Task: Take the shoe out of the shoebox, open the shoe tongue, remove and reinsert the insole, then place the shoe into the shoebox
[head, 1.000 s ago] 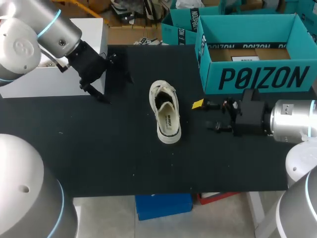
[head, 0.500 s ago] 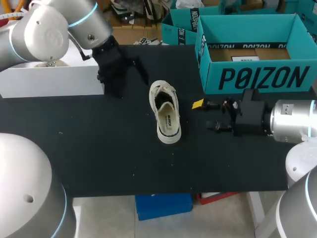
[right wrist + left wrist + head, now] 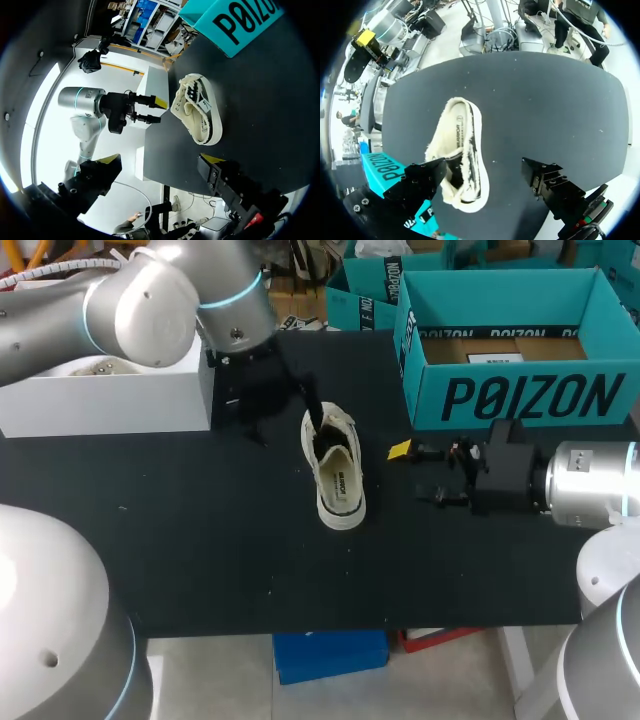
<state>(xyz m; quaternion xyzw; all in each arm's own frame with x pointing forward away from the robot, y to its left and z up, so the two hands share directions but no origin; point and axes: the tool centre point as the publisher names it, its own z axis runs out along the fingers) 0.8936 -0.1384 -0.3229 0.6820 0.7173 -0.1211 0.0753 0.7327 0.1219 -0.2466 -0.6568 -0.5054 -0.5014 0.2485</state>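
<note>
A cream low-top shoe (image 3: 336, 468) lies on the black table (image 3: 200, 540), its opening facing up. My left gripper (image 3: 287, 423) hovers at the shoe's far end, open, one finger close by the shoe's rim. From the left wrist the shoe (image 3: 462, 152) shows below the gripper (image 3: 482, 175), nearer one finger, and neither finger touches it. My right gripper (image 3: 415, 475) stands open just right of the shoe, empty. In the right wrist view the shoe (image 3: 197, 110) lies ahead of that gripper (image 3: 160, 170), with my left gripper (image 3: 150, 110) beside it. The teal shoebox (image 3: 520, 395) stands open at the back right.
A white box (image 3: 100, 405) sits at the table's back left, just behind my left arm. A second teal box (image 3: 362, 295) stands behind the shoebox. The table's front edge runs below the shoe.
My left arm has swung right from in front of the white box to the shoe's far end. The shoe and the right arm have not moved.
</note>
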